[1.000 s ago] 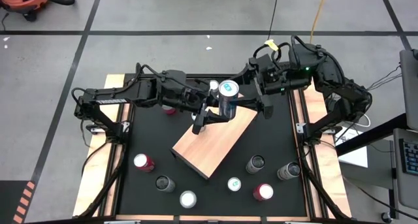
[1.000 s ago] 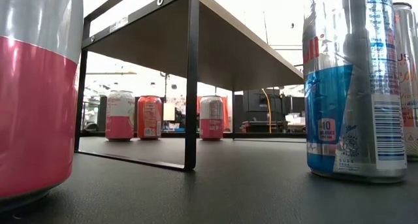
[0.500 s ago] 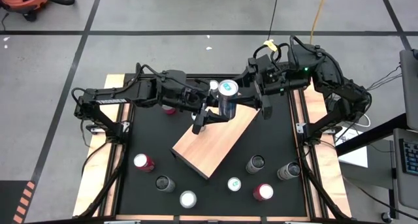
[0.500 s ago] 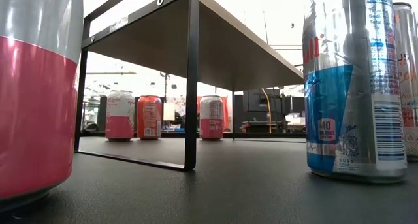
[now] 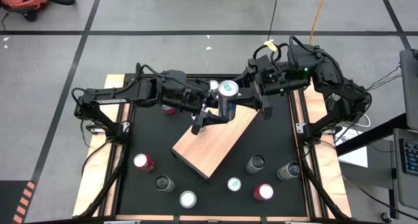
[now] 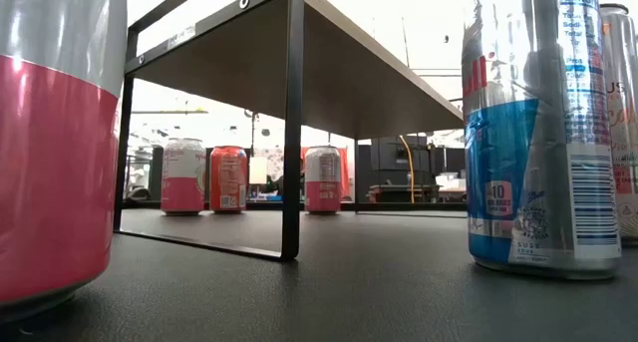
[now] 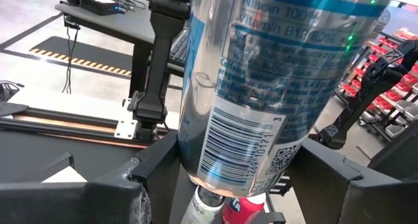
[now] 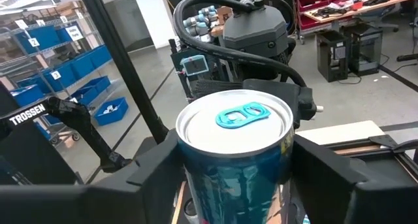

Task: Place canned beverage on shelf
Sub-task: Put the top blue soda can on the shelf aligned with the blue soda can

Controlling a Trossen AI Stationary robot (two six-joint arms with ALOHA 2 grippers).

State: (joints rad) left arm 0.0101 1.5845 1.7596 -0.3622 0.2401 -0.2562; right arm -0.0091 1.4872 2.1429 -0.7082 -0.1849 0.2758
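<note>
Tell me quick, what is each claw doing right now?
Left gripper: closed on the tall silver-and-blue metal can.
Right gripper: closed on the same can, near its top with the teal pull tab.

shelf [image 5: 212, 145] top bare, cans [image 5: 255, 163] ringing table edge

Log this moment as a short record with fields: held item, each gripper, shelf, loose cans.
held item: tall silver-and-blue can with a teal pull tab, upright, above the far end of the shelf
left gripper: fingers on both sides of the can's lower body
right gripper: fingers on both sides of the can near its top
shelf: tan wooden board, set diagonally on the black table, top bare
loose cans: seven standing on the table's near side, others behind the arms
</note>
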